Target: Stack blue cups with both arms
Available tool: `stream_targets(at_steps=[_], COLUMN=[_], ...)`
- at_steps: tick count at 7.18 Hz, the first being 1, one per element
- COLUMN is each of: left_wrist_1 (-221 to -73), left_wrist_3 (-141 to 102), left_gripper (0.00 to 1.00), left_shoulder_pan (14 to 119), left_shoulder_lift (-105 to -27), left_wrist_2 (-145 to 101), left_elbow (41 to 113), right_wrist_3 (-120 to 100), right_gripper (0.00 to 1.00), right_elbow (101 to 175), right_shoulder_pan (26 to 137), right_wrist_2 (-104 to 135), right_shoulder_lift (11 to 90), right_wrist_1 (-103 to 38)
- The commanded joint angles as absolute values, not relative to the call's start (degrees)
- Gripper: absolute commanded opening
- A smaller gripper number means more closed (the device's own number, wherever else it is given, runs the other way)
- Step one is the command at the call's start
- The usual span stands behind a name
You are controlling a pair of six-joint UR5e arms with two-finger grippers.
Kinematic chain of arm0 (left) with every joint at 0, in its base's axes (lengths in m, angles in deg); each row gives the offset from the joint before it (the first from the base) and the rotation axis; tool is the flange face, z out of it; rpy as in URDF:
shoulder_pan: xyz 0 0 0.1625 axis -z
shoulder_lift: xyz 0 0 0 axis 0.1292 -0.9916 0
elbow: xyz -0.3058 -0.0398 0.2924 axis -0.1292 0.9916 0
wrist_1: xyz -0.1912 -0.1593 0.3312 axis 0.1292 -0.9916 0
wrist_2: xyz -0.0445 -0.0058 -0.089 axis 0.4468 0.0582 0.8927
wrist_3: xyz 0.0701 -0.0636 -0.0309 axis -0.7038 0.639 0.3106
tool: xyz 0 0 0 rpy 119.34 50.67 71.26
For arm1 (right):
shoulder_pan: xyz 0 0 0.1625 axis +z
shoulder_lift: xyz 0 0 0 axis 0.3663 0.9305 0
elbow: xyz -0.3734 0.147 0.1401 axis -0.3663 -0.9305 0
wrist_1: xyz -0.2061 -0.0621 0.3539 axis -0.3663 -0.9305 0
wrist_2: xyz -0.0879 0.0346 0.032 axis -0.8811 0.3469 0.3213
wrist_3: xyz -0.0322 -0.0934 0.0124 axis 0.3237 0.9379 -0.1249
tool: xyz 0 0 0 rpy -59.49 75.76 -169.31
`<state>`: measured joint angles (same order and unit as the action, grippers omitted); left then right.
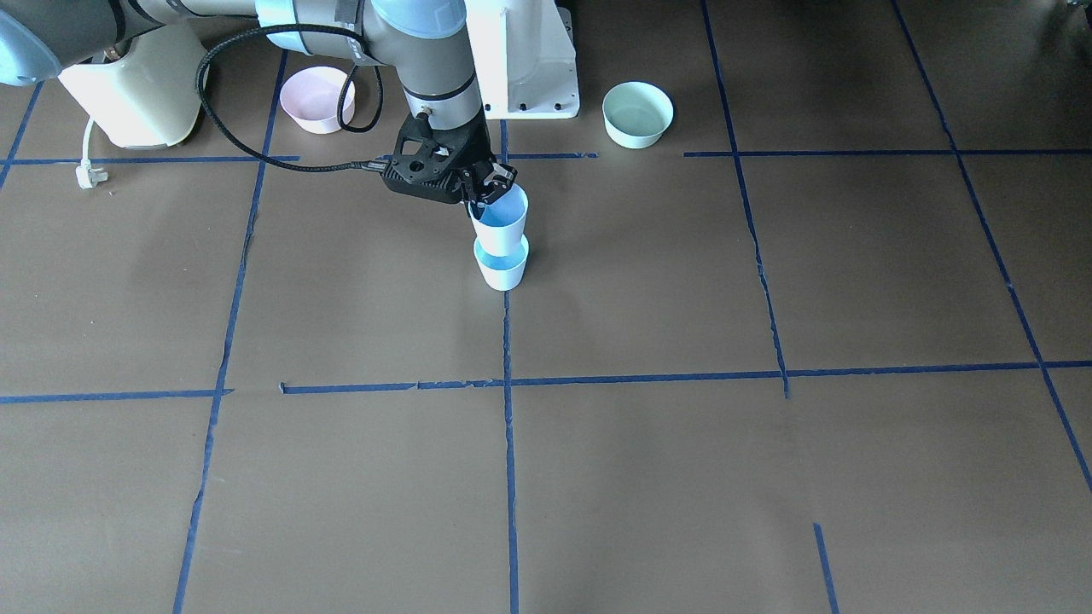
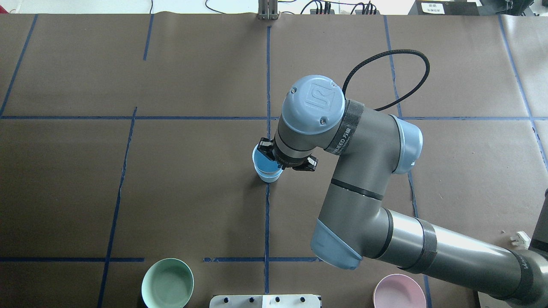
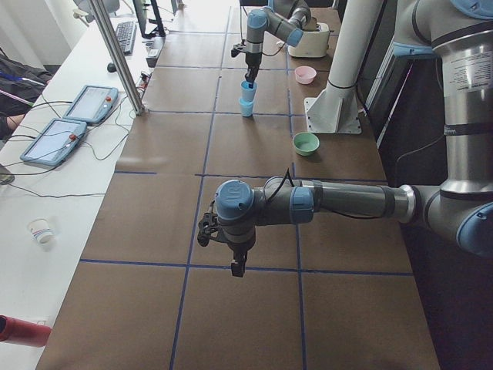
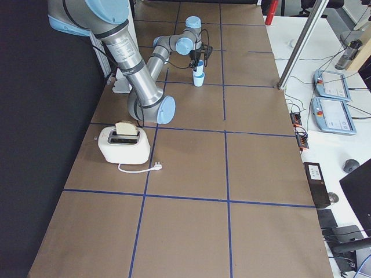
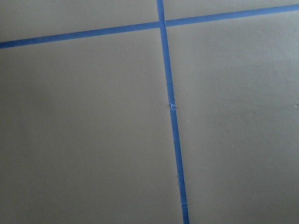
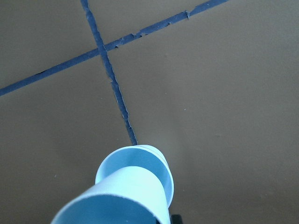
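My right gripper point(image 1: 485, 194) is pinching the rim of the top cup point(image 1: 502, 223) on the side facing my base. That cup sits right over the bottom cup point(image 1: 502, 269), which stands on the table point(image 2: 128, 64) near its middle, on a blue tape line point(image 2: 267, 214). In the overhead view the green bowl point(image 2: 167, 283) lies at seven o'clock from the cups and the pink bowl point(image 2: 397, 294) at about half past four, both well apart from them.

The top cup's base looks to be inside the bottom cup's rim. It leans a little and I doubt it is fully seated, so I judge the stacking nearly done. What is left is to settle it, let go and lift away.

My left gripper point(image 3: 236, 264) hangs over bare table far off. I cannot tell whether it is wide or narrow.
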<state>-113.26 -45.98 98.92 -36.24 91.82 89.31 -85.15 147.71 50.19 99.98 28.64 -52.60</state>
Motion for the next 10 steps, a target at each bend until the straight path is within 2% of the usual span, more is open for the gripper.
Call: stream_targets(at_steps=[1, 4, 6, 8, 10], left_wrist_1=[-113.26, -113.26, -113.26, -113.18, -113.09], left_wrist_3=[-45.89, -45.98, -46.33, -46.16, -46.07], left_gripper=[1.0, 1.0, 1.0, 1.0, 1.0], left_shoulder_pan=[98.92, 98.92, 98.92, 98.57, 98.56], left_shoulder_lift=[-36.24, -36.24, -36.24, -36.33, -36.25], left_wrist_2=[91.87, 91.87, 91.69, 91.25, 91.51], left_elbow=[89.32, 89.23, 88.79, 88.0, 87.74], right_wrist_3=[-84.5, -82.75, -74.97, -54.56, -27.06], right_gripper=[0.99, 1.0, 1.0, 1.0, 1.0], right_elbow=[146.93, 146.92, 147.01, 147.45, 147.89], right_shoulder_pan=[50.23, 51.28, 58.09, 70.47, 83.56], right_wrist_2=[99.82, 100.43, 108.56, 117.89, 122.39], right_shoulder_lift=[28.66, 28.57, 30.66, 39.42, 51.8], right_wrist_1=[-52.59, -52.5, -52.68, -52.68, -52.68])
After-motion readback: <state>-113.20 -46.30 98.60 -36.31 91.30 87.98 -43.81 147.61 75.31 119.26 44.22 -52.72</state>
